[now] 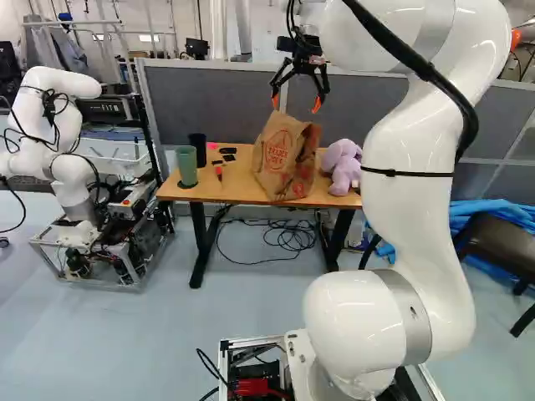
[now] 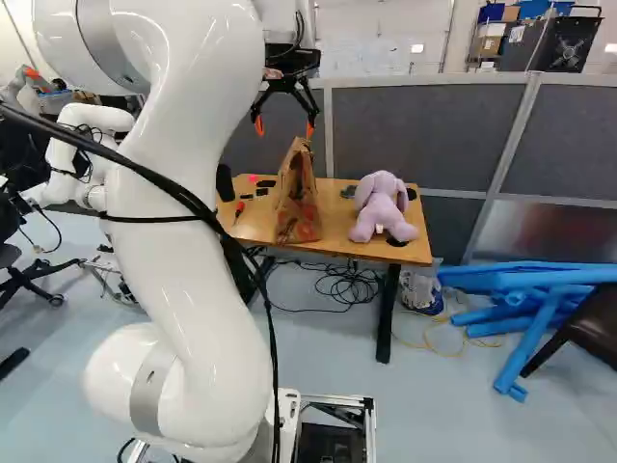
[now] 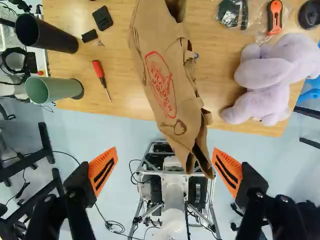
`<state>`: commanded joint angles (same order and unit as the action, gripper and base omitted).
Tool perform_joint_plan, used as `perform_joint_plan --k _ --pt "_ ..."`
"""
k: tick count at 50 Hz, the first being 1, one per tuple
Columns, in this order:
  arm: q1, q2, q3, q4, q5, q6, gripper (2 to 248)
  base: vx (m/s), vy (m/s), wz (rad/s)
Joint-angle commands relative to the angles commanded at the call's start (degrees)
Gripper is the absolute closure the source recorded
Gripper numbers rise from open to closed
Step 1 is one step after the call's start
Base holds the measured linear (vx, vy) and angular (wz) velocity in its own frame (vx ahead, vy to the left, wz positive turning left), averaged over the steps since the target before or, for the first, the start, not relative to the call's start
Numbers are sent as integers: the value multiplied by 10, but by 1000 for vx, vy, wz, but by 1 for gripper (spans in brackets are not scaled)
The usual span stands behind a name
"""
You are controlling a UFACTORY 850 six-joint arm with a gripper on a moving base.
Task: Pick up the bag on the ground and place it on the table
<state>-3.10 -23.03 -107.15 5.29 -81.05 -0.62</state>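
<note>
Bag (image 1: 282, 159) is seen upright on table (image 1: 230, 187) beside purple plush toy (image 1: 341, 167); claw (image 1: 296, 102) is held above bag, fingers spread wide.

Open air above the surface (image 1: 227, 185), bare gaps either side of the paper bag (image 1: 284, 154), plush toy (image 2: 384, 207) obstructing one end, green cup (image 1: 186, 166) and black cup (image 1: 198, 149) the other

brown bag (image 3: 167, 92), red-printed; cup (image 3: 56, 37) dark, perhaps black.

Three views share the table (image 1: 240, 180)
Base pair: behind the arm (image 1: 426, 192), facing ahead, farther; wrist: looking down, nearer.
</note>
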Motion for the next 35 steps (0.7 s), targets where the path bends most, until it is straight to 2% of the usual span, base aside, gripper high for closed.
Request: perform_joint_plan --k 35 --pt "0 0 0 0 0 0 3 -108 1 13"
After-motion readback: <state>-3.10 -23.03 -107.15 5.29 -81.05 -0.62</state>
